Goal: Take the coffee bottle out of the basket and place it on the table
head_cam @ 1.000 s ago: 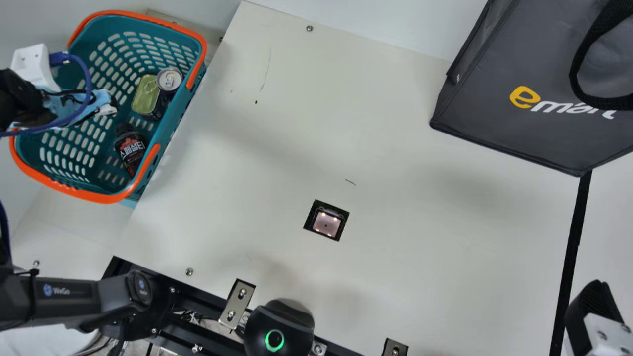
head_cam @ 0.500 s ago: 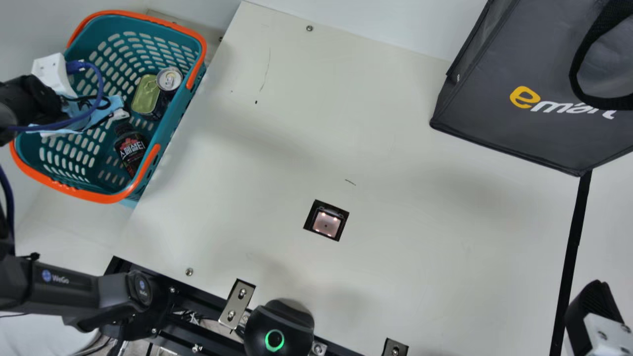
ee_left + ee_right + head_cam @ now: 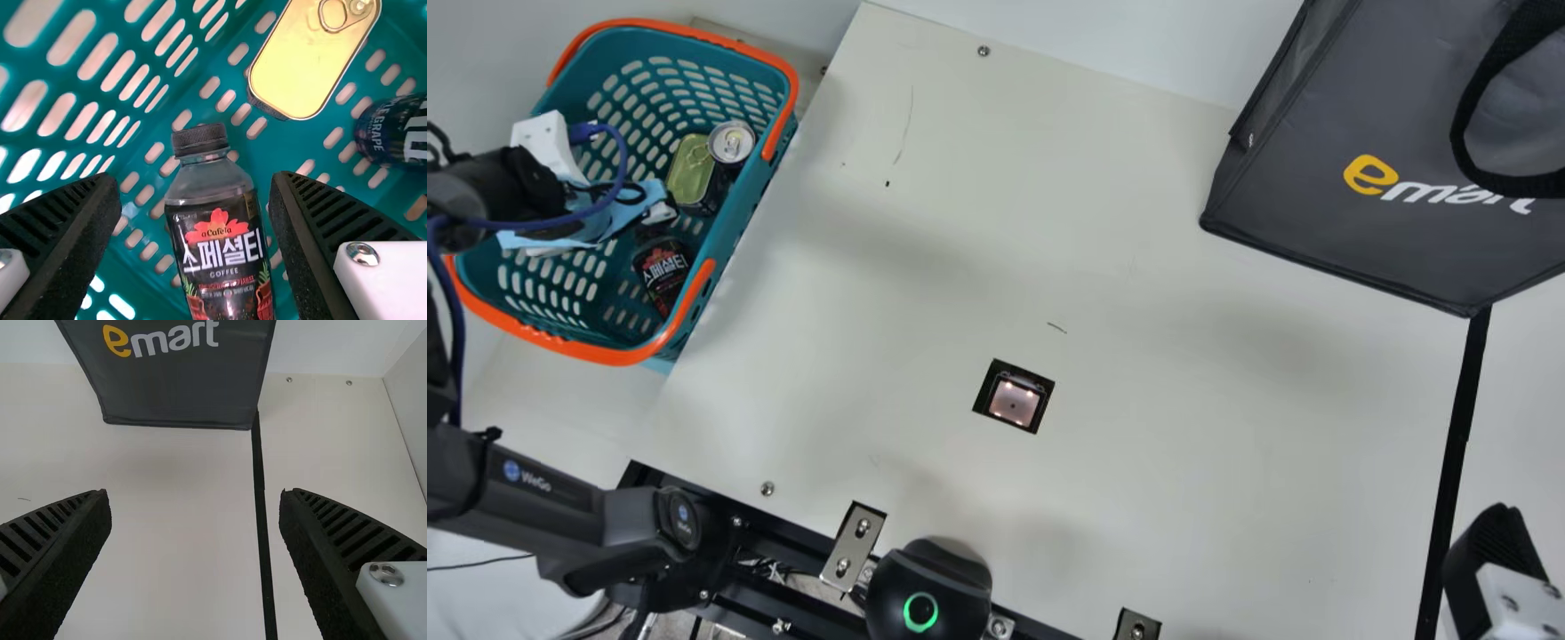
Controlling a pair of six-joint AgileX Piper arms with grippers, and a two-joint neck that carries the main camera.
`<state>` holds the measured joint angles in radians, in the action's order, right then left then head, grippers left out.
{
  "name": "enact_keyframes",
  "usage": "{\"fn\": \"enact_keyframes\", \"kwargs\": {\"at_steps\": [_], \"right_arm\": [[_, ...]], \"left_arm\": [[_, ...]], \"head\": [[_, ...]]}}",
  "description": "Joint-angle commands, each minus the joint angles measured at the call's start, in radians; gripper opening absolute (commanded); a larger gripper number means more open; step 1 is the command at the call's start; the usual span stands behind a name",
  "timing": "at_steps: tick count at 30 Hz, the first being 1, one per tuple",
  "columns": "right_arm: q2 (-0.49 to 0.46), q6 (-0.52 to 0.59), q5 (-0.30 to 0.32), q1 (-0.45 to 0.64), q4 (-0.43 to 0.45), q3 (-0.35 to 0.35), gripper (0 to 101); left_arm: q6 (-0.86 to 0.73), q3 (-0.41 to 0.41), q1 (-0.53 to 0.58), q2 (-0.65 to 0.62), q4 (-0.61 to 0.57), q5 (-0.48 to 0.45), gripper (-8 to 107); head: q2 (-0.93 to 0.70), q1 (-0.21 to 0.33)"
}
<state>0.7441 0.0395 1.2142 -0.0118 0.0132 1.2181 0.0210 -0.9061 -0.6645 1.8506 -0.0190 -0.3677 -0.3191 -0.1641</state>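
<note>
Over a coffee bottle (image 3: 663,267) near a gold-topped tin (image 3: 690,169) and dark drink can (image 3: 731,142), inside a teal basket (image 3: 743,227) (orange-handled), with left gripper (image 3: 660,213) spread wide and empty, across the cream table (image 3: 1138,311) from an equally spread, empty right gripper (image 3: 1498,560).

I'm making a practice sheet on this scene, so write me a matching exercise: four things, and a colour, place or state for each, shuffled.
Column one:
1. coffee bottle
2. basket
3. bag
4. left gripper

Column two:
A. teal with orange handles
B. open, near the bottle but not gripping it
C. inside the basket, dark cap on
D. dark grey, at the main view's upper right

Right pairs: 1-C, 2-A, 3-D, 4-B
</note>
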Motion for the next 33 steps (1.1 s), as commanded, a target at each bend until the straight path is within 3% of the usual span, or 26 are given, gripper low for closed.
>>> {"fn": "enact_keyframes", "kwargs": {"at_steps": [1, 33], "right_arm": [[0.0, 0.0, 0.0, 0.0, 0.0, 0.0, 91], [0.0, 0.0, 0.0, 0.0, 0.0, 0.0, 91]], "left_arm": [[0.0, 0.001, 0.001, 0.012, -0.004, 0.011, 90], [-0.087, -0.006, -0.014, 0.169, -0.144, 0.148, 90]], "head": [[-0.002, 0.026], [-0.002, 0.026]]}}
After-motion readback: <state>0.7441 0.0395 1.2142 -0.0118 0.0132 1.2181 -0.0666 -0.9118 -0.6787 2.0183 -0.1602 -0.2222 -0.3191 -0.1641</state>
